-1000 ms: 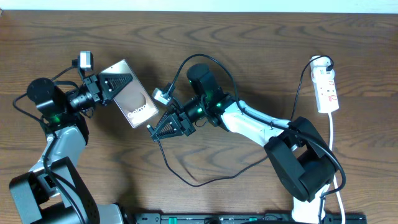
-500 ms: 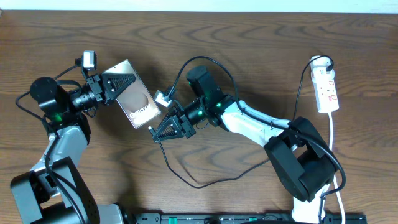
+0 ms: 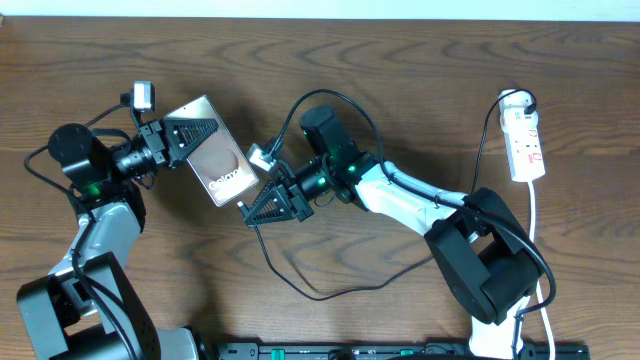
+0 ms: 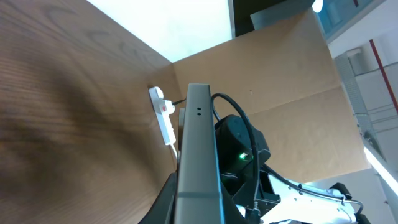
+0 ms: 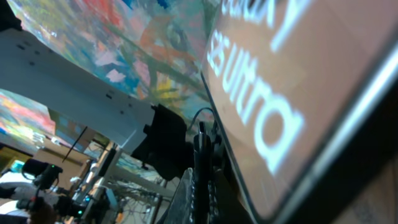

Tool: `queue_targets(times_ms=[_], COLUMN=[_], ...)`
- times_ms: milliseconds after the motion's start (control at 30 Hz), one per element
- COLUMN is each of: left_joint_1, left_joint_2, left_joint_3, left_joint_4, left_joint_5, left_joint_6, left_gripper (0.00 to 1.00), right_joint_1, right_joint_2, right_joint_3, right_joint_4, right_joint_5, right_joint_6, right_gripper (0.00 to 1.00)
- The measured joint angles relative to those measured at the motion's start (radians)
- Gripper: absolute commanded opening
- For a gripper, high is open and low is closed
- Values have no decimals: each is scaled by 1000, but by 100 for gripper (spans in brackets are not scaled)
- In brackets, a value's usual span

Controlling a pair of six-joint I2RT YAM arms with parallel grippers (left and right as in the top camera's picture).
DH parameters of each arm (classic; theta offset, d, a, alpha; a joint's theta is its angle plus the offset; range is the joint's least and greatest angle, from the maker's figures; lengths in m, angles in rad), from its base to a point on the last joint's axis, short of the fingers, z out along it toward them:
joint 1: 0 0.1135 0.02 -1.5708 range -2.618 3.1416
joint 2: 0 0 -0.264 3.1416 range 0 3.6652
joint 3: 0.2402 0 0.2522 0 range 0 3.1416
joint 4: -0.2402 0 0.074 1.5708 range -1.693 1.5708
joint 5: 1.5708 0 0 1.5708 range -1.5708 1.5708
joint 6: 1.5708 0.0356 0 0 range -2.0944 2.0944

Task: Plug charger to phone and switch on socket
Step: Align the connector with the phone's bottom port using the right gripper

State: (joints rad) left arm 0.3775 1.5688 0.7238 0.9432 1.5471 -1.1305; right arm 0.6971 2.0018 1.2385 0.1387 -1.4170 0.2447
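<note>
My left gripper is shut on the phone, holding it tilted above the table; its brownish face with white lettering shows from above. In the left wrist view the phone's edge runs up between the fingers. My right gripper is shut on the charger's black plug tip, which sits right at the phone's lower end. The right wrist view shows the plug between the fingers beside the phone's face. The thin black cable loops over the table. The white socket lies at the far right.
The socket also shows in the left wrist view, far off on the wood. Its white cord runs down the right side past the right arm's base. A black rail lines the front edge.
The left gripper has shifted the phone slightly right toward the plug. The right gripper with the plug has barely moved. Nothing changed in the last half second.
</note>
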Motion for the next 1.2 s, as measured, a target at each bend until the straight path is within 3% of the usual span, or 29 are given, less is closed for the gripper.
queue_targets(times_ms=[1200], left_joint_1=[0], left_joint_2=[0], left_joint_3=[0], left_joint_4=[0], left_joint_5=[-4], left_joint_6=[32], left_gripper=[7], right_joint_1=[-9], right_joint_2=[0], right_joint_3=[0], right_joint_4=[60], right_joint_5=[33], right_joint_6=[131], right_gripper=[1])
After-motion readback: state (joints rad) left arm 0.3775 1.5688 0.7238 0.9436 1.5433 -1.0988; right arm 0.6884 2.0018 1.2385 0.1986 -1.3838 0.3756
